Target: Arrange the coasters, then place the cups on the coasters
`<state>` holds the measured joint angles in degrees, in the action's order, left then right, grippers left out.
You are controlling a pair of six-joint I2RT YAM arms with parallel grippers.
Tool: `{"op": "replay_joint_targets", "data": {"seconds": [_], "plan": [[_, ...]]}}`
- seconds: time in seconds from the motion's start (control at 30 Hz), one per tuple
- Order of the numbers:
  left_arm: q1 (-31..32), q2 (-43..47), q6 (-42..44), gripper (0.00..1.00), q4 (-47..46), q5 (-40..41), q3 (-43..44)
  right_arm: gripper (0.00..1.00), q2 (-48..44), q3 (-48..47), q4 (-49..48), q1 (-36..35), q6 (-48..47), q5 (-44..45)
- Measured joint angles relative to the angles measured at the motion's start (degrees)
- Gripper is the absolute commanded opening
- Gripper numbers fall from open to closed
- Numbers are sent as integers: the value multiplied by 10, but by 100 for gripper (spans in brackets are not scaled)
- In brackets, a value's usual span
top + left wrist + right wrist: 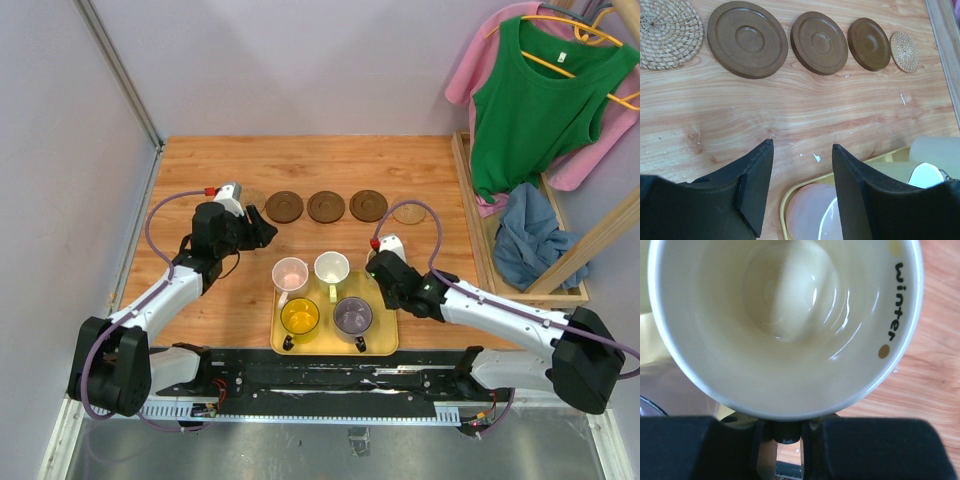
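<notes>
Five coasters lie in a row across the table: a woven one [667,32], three dark brown discs [284,207] [326,206] [368,205] and a small woven one [409,212]. On the yellow tray [385,345] stand the pink cup [290,272], the pale green-white cup [332,267], the yellow cup [299,316] and the purple-grey cup [352,316]. My left gripper [802,145] is open, empty, over the bare wood just beyond the tray's far left corner. My right gripper [787,432] is shut on the dark handle of the cream cup [785,325]; in the top view this cup is hidden under the gripper [378,265].
A wooden rack [475,230] with a blue cloth [530,235] and hanging green and pink garments borders the table's right side. A wall runs along the left edge. Bare wood lies between the coaster row and the tray.
</notes>
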<state>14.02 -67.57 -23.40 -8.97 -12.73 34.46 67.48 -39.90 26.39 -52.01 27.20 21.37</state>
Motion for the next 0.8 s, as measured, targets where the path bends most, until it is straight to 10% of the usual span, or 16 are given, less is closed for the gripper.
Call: {"op": "replay_joint_targets", "data": {"seconds": [0.3,0.8], "plan": [[0,-3,2,54,-4,0,0,1,7,-40,-18,14,-54,102],[0,-20,20,54,-15,3,2,1,135,-111,-162,278,-178,41]]}}
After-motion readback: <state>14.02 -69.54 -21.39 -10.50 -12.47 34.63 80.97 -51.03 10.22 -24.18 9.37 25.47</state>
